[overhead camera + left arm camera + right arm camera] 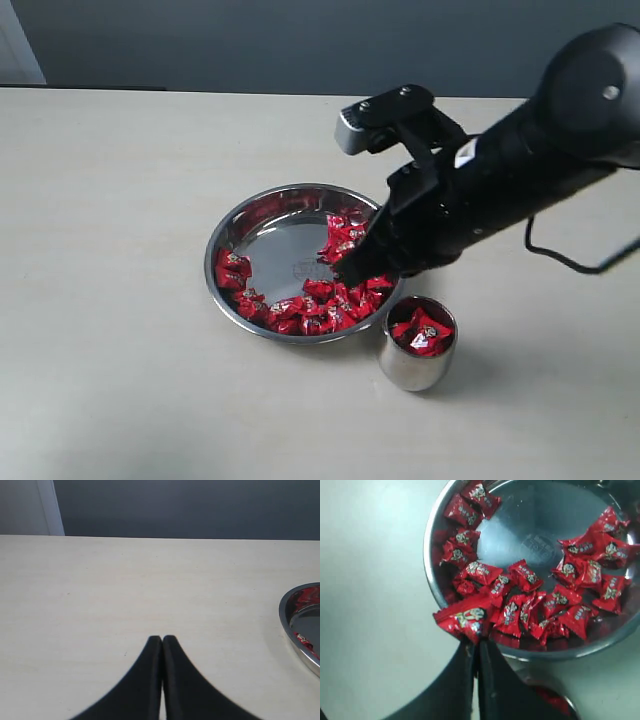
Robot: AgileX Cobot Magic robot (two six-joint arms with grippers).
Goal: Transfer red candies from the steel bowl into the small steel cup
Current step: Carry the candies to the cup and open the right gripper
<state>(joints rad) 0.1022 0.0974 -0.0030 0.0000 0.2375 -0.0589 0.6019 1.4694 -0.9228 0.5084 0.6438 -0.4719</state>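
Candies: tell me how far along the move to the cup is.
Done: a few candies already sit in the cup. In hand: the right fingers are shut on one candy at the rim of the bowl. Left: many more lie in the bowl.

Soft, even, fairly bright light; the pale surface [120,200] shows no hard glare. The steel bowl [270,245] gives a grey mirror sheen, and the red candies [320,310] in it carry tiny highlights. A faint shadow lies beside the small steel cup [405,370], on its side away from the bowl. In the wrist views the left hand [162,639] and right hand [476,645] are blurred black shapes
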